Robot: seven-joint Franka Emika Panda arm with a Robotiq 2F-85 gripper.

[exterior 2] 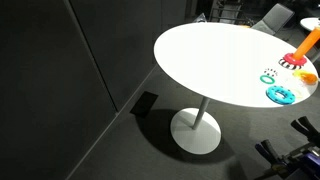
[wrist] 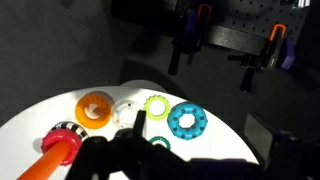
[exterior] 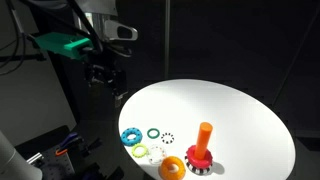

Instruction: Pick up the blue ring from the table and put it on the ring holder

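Note:
The blue ring lies flat on the table near its edge; it also shows in the other exterior view and in the wrist view. The ring holder, an orange peg on a black-and-white striped base with a red ring on it, stands upright further along the table, and shows at the frame edge and in the wrist view. My gripper hangs well above the table edge, apart from every ring. In the wrist view the gripper is a dark shape with its fingers apart, and it is empty.
A thick orange ring, a yellow-green ring, a whitish ring and a small dark-green ring lie between the blue ring and the holder. Dark walls and equipment surround the table.

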